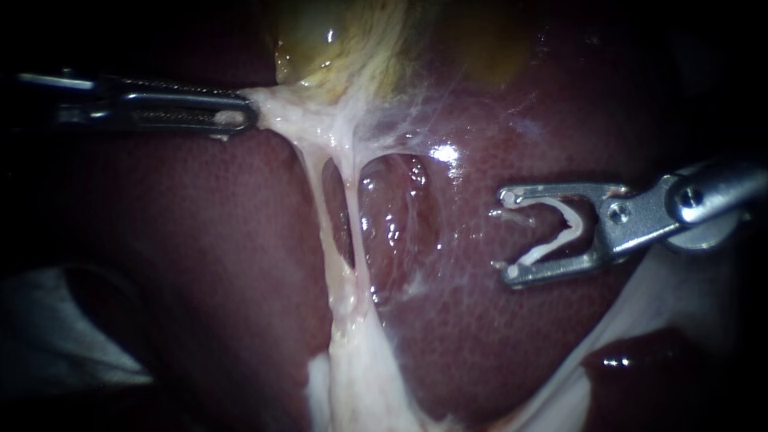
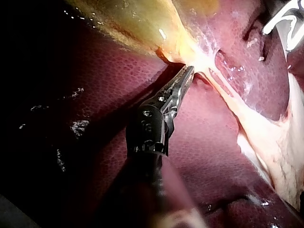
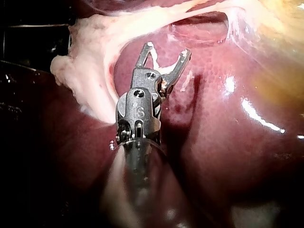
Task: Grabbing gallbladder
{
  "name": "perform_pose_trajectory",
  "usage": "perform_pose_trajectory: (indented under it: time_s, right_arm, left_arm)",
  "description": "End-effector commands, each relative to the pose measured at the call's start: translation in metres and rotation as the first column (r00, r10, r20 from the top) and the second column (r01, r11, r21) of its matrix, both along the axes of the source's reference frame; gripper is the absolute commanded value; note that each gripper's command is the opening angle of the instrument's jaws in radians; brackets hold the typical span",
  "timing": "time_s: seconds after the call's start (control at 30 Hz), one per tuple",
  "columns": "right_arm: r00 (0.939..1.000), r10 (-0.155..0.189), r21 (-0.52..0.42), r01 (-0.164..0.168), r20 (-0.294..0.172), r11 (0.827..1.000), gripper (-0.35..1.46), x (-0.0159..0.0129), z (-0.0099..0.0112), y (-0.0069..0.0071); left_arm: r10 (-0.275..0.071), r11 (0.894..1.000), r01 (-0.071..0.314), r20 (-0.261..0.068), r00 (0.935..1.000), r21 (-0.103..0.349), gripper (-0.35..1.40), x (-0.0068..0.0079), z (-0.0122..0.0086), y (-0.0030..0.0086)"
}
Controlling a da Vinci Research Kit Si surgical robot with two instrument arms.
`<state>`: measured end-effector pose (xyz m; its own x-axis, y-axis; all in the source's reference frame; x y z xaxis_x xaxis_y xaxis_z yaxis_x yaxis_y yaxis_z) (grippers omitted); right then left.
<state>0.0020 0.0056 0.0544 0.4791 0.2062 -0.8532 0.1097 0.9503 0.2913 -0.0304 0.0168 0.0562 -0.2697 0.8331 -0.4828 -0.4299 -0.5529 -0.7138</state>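
Observation:
The yellowish gallbladder (image 1: 336, 40) lies at the top of the endoscope view, and its pale neck tissue (image 1: 280, 108) is drawn out to the left. My left instrument (image 1: 244, 116) is shut on that neck tissue; the same grip shows in the left wrist view (image 2: 187, 71) just below the gallbladder (image 2: 137, 23). Two whitish tubes (image 1: 340, 240) run down from the neck over the dark red liver (image 1: 496, 336). My right instrument (image 1: 506, 236) hovers to the right of them, jaws open, a white clip (image 1: 564, 232) seated between them; its own wrist view shows it too (image 3: 166, 52).
Thin translucent membrane (image 1: 416, 120) spans between the gallbladder and the liver. Pale fatty tissue (image 1: 360, 384) gathers where the tubes end at the bottom. A white cloth (image 1: 56, 328) lies at the lower left.

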Motion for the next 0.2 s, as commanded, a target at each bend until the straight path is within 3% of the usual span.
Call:
perform_pose_trajectory:
  time_s: [0.03,0.2]
  right_arm:
    - [1.0,-0.001,0.0,0.001,0.0,1.0,0.49,0.0,0.0,0.0]
    - [1.0,-0.001,0.0,0.001,0.0,1.0,0.49,0.0,0.0,0.0]
  left_arm:
    - [0.0,1.0,0.0,-0.001,1.0,-0.001,-0.35,-0.0001,0.0001,0.0]
    - [-0.003,1.0,0.003,-0.003,1.0,-0.003,-0.35,-0.0003,0.0003,-0.0003]
